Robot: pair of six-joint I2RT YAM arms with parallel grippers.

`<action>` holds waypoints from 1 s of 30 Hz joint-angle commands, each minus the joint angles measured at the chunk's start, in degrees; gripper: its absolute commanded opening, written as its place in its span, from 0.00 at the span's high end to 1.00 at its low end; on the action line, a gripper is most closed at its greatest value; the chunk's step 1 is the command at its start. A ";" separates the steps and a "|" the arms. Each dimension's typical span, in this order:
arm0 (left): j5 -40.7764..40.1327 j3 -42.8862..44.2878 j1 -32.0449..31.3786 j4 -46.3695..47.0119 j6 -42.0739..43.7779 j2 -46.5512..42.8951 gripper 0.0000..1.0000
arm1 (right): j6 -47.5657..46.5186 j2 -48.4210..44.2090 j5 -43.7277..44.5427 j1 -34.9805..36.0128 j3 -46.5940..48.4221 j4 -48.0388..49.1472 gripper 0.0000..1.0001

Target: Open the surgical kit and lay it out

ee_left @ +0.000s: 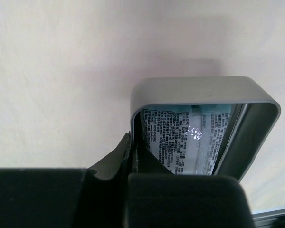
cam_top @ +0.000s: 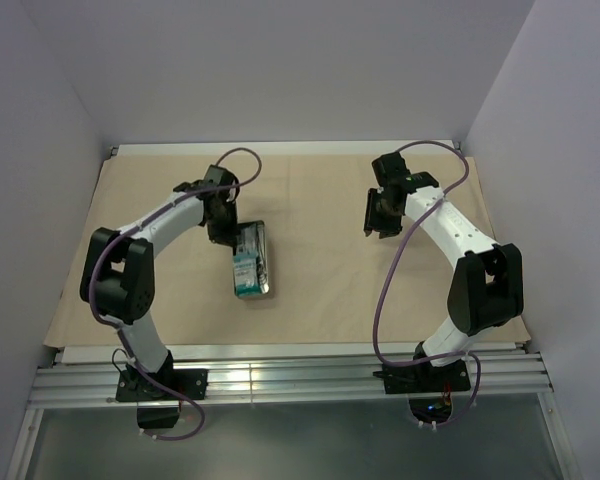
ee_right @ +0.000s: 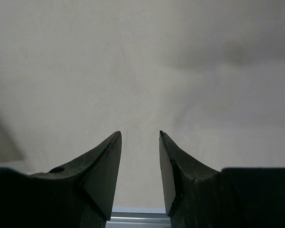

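The drape (cam_top: 320, 200) is spread flat over the table. The tray (ee_left: 199, 90) is held up off it, left of centre, with packets (ee_left: 180, 137) seen inside; no other instruments can be made out. The left gripper (ee_left: 132, 154) is clamped on the tray's wall at its far end. The right gripper (ee_right: 140, 142) is held part open, empty, over bare drape. The tray is best tipped slowly and kept low, so nothing is scattered.
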 commanded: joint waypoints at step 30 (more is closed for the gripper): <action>-2.24 23.95 0.01 -5.61 6.19 14.57 0.57 | -3.89 -1.57 2.31 0.79 3.24 -2.05 0.55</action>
